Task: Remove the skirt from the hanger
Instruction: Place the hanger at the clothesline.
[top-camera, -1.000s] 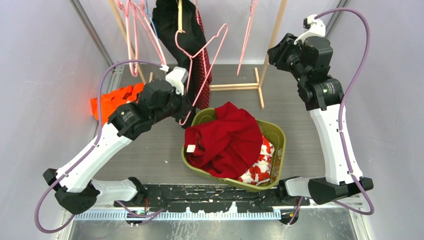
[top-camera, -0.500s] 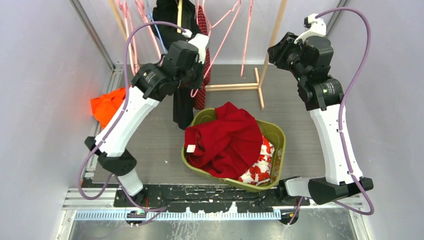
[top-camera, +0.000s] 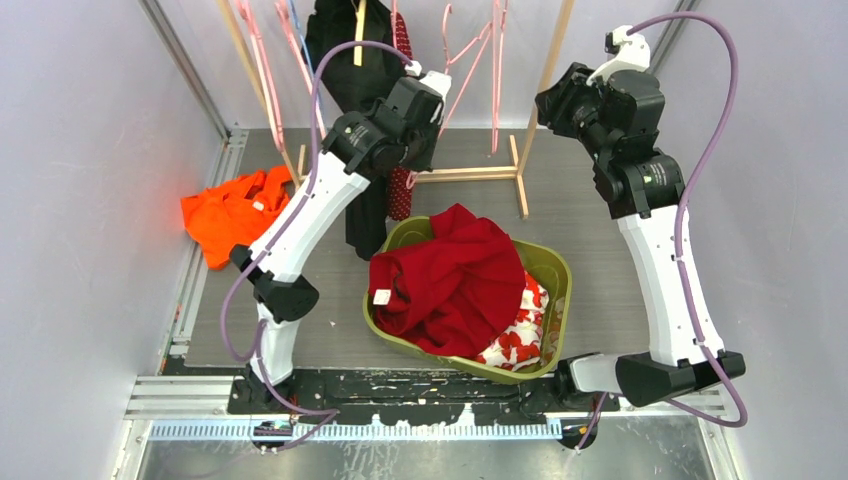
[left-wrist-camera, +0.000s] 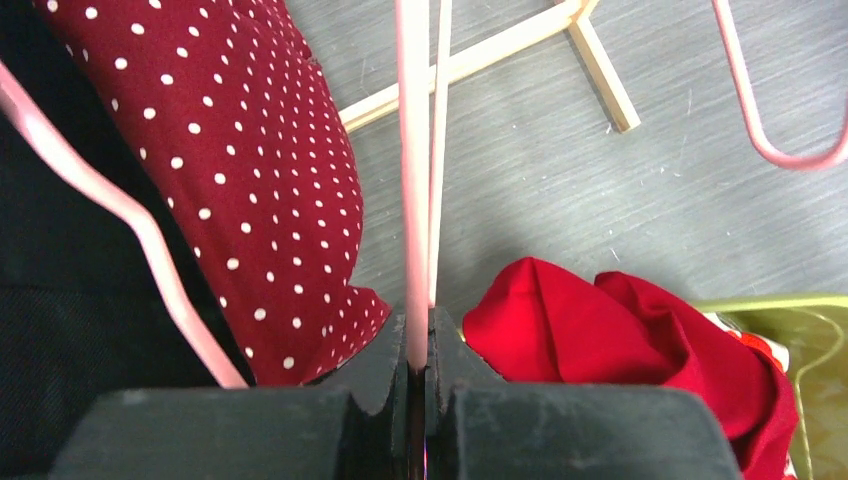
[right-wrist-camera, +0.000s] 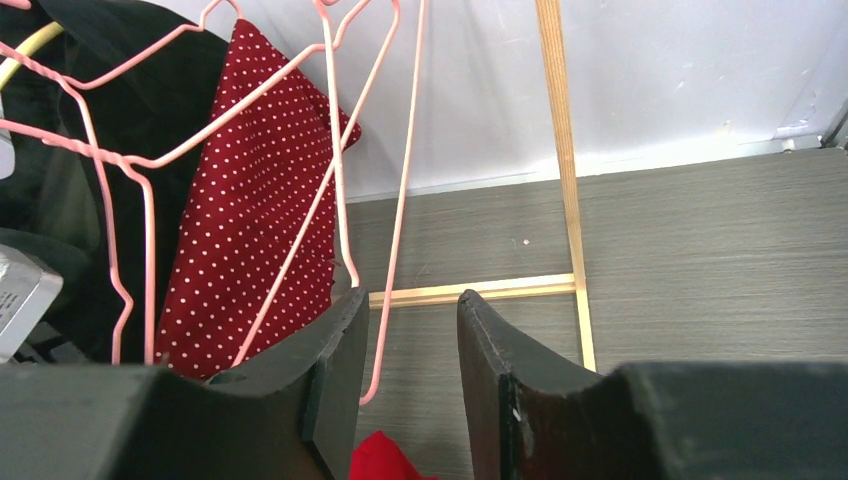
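progress: near done, hanger looks bare | left gripper clamped on pink hanger wire by rack | right gripper jaws apart, empty | red skirt heaped in green basket | left: probably just release hanger | polka-dot garment hangs nearby

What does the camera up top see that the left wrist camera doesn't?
Only the top view: the crumpled orange cloth lying at the left, and the white right arm. Only the left wrist view: the left fingers pinched shut on a thin pink wire hanger. Both: the dark red white-dotted skirt, the plain red cloth and the olive-green plastic basket.
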